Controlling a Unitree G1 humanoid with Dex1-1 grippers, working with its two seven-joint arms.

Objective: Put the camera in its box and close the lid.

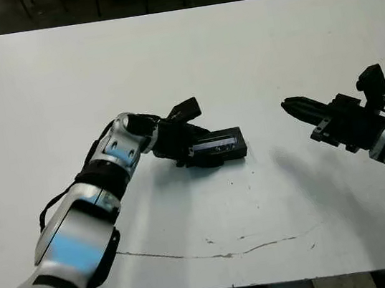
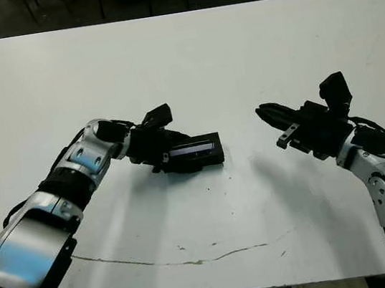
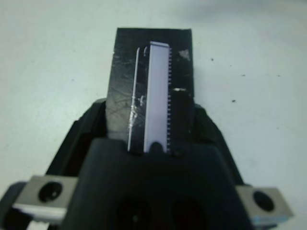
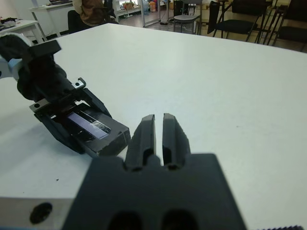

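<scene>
Nearest the head camera is the left arm's silver forearm, reaching toward the table's middle, where the left gripper [image 1: 191, 146] is closed around a black box [image 1: 221, 148]. The box lies flat on the white table [image 1: 187, 58], its long axis running away from the left gripper toward the right gripper [image 1: 297, 109]. The right gripper hovers well apart from the box on its far end, fingers pressed together and pointing past it, holding nothing. The left arm is plainly the nearer one; it already touches the box. In the left wrist view, the box's glossy black top shows between the fingers, a pale strip along it. Whether that top is the lid, or the camera lying inside, cannot be told; no separate camera or lid shows elsewhere. In the right wrist view, the two right fingers [image 4: 144, 136] stand shut, aimed past the box over bare table. The table is smooth, marked by a thin dark crack nearer the robot than the box. Beyond the table stand chairs and a person.
</scene>
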